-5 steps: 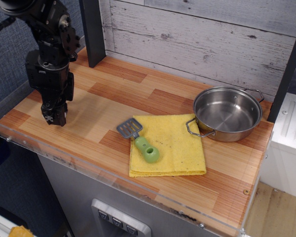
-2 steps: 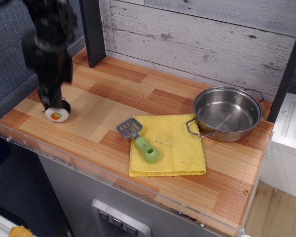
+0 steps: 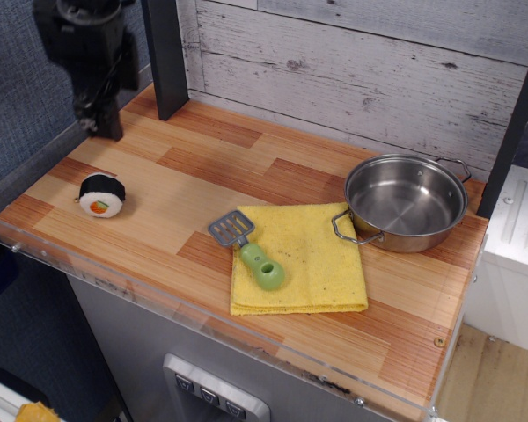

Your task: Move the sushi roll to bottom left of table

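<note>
Sushi roll (image 3: 102,194) blk band w/ white face, orange+green centre; table (image 3: 202,167) striped light & reddish-brown wood; cloth (image 3: 312,255) yellow; spatula (image 3: 249,250) grey head, green handle; pan (image 3: 406,201) silver; gripper (image 3: 101,121) blk; back wall (image 3: 352,61) whitewashed grey planks.

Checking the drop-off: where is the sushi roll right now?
The sushi roll lies on the table near its front-left corner, left of the green spatula, with the end effector raised above, apart.
</note>
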`<state>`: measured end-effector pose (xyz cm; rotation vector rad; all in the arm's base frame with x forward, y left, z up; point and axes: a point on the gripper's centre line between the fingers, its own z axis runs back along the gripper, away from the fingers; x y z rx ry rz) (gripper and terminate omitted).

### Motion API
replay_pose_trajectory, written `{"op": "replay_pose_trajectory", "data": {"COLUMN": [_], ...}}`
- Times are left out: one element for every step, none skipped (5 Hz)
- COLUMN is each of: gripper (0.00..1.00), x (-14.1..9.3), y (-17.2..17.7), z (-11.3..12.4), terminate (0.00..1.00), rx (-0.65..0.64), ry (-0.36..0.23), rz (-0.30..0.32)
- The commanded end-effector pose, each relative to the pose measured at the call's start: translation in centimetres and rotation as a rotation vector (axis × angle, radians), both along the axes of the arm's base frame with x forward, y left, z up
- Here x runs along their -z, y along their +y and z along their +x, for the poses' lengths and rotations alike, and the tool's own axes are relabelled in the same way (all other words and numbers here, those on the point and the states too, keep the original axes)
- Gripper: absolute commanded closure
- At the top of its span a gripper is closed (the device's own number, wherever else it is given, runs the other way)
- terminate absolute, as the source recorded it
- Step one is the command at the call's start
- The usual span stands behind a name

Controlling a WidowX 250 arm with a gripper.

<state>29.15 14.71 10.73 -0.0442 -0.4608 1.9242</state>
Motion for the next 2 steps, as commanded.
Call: {"op": "replay_pose_trajectory", "data": {"gripper": [0.00,0.00], "x": [-1.89,-1.89], "y": [-0.58,-0.58], "z": [-0.30,-0.30], "terminate": [0.00,1.00], "rx": [0.003,0.003], "ry": [-0.052,-0.052], "rz": [0.024,0.024]}}
